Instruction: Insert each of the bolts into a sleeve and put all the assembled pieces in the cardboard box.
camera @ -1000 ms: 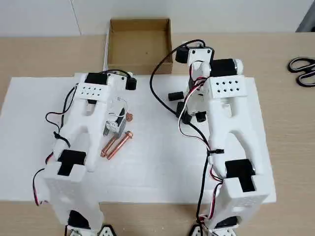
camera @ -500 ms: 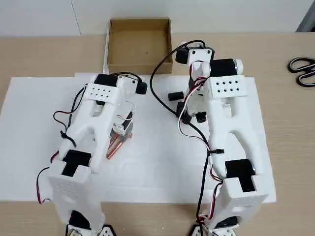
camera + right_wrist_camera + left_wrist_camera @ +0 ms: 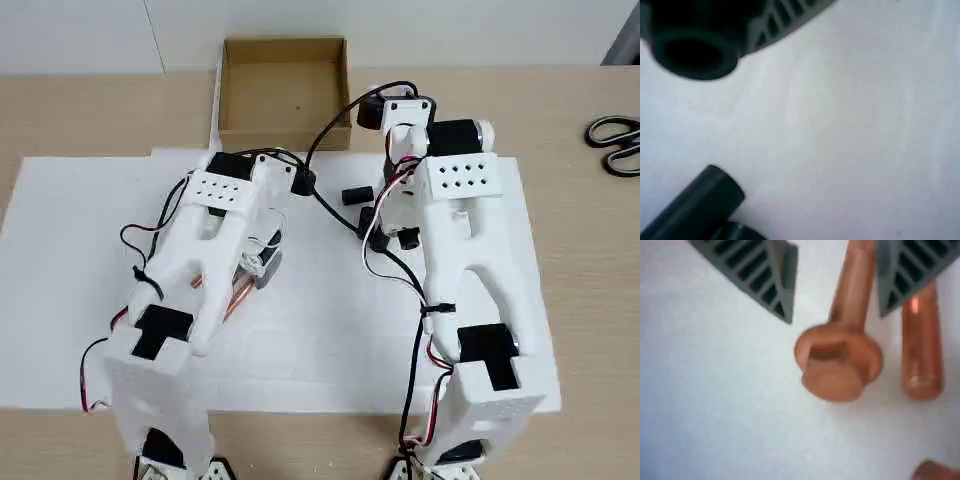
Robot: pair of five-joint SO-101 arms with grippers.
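My left gripper (image 3: pixel 836 314) is open low over the white sheet. Its grey fingers (image 3: pixel 760 275) stand on either side of a copper bolt (image 3: pixel 837 362), whose head faces the camera. A second bolt (image 3: pixel 921 345) lies beside it, and part of a third (image 3: pixel 935 471) shows at the edge. From above, the left gripper (image 3: pixel 262 268) covers most of the bolts (image 3: pixel 238 297). My right gripper (image 3: pixel 740 35) is shut on a black sleeve (image 3: pixel 687 50). Another sleeve (image 3: pixel 695 210) lies on the sheet below it. In the high view, loose sleeves (image 3: pixel 356 195) lie by the right gripper (image 3: pixel 385 215).
The open cardboard box (image 3: pixel 285 95) stands at the back, beyond the white sheet (image 3: pixel 330 330). Scissors (image 3: pixel 615 140) lie on the wooden table at the far right. Black cables (image 3: pixel 330 200) loop between the two arms.
The left arm has swung right and come down over the bolts, now hiding most of them from above. The right arm has kept still.
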